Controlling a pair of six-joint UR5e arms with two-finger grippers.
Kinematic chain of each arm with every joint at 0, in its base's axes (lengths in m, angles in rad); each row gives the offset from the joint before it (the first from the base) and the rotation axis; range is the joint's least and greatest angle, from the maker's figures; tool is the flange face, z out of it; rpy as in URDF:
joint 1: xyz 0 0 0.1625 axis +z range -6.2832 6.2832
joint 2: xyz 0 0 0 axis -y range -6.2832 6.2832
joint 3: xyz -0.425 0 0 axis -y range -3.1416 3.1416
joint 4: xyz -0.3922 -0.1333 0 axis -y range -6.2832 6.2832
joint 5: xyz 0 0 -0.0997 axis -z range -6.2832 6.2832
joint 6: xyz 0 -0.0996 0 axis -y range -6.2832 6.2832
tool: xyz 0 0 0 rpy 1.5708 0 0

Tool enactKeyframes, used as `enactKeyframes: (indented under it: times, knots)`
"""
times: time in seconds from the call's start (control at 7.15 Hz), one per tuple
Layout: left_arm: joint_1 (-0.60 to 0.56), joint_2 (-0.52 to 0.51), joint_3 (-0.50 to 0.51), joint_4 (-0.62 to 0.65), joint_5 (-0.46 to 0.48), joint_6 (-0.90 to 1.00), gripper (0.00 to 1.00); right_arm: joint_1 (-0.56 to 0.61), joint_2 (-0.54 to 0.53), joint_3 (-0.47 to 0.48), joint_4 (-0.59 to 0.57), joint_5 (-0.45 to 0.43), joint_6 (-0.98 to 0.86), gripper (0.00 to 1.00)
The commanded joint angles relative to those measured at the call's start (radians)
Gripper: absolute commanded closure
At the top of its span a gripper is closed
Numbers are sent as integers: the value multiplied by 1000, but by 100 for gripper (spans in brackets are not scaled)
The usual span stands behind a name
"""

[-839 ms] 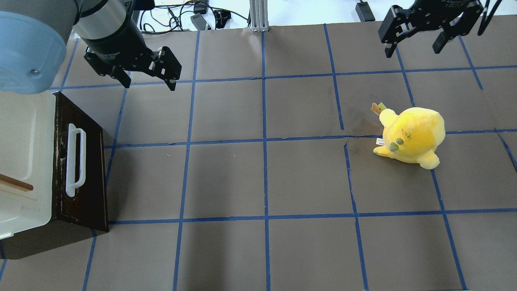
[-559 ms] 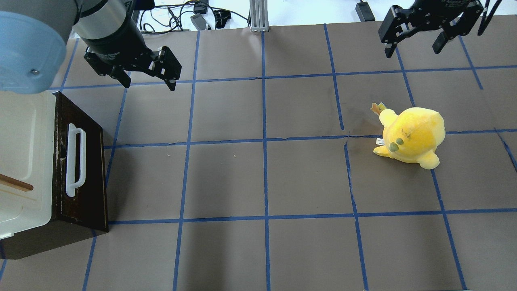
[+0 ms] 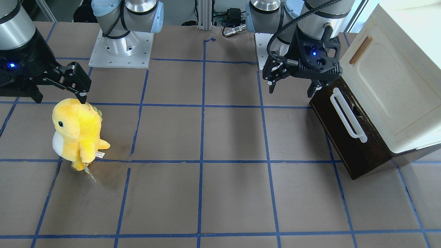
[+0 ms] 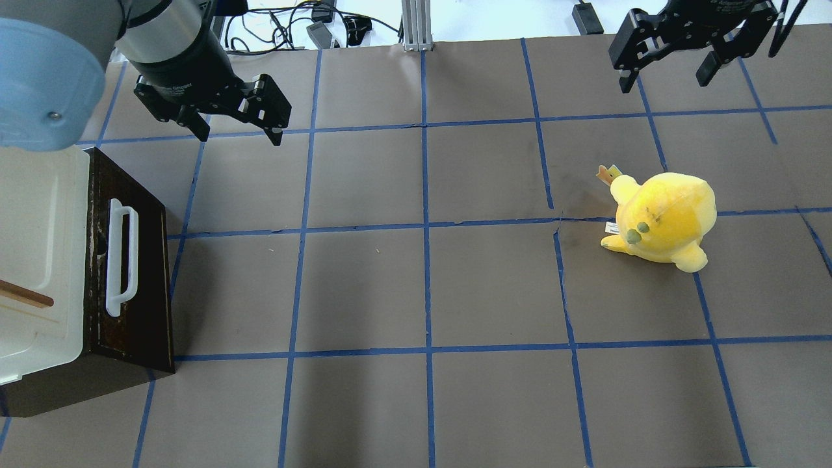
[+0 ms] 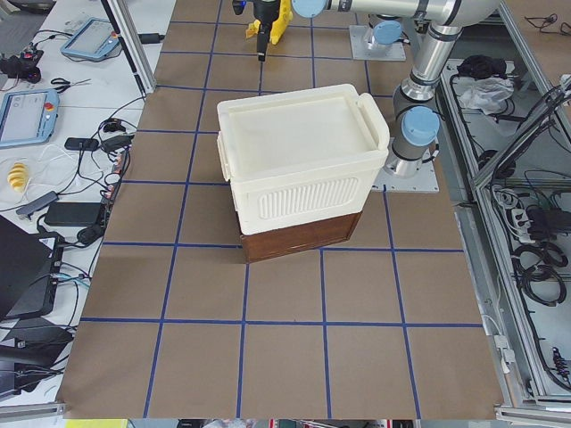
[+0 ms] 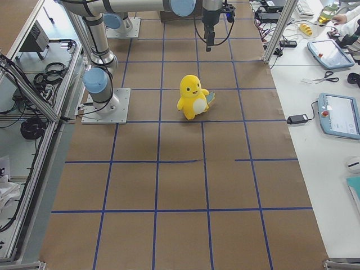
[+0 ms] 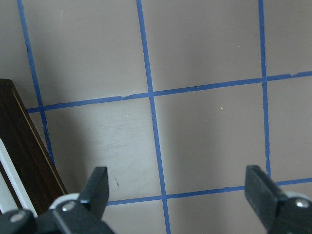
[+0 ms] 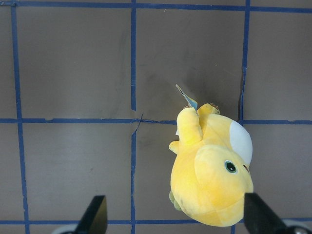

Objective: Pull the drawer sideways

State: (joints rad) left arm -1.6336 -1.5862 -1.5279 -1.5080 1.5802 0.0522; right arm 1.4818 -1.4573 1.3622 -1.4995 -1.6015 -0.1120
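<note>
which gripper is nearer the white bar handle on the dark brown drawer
Left. The left gripper hovers off one end of the white bar handle; the right gripper hangs far off by the yellow plush toy.

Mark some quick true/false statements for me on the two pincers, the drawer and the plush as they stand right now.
1. The left pincer is shut on the drawer's white handle. False: it hangs open over the table beyond the drawer's far corner, touching nothing.
2. The drawer looks pushed in, with none of its interior showing. True.
3. The right pincer is open and holds nothing. True.
4. The yellow plush lies inside the drawer. False: it stands on the table on the right arm's side, far from the drawer.
</note>
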Motion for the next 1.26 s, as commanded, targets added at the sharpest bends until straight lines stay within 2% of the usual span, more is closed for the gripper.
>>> enactKeyframes:
  times: [0.0, 1.12]
  knots:
    - [-2, 0, 0, 0, 0, 0, 0, 0, 0, 0, -1, 0, 0, 0]
    - [-3, -15, -2, -3, 1, -11, 0, 0, 0, 0, -1, 0, 0, 0]
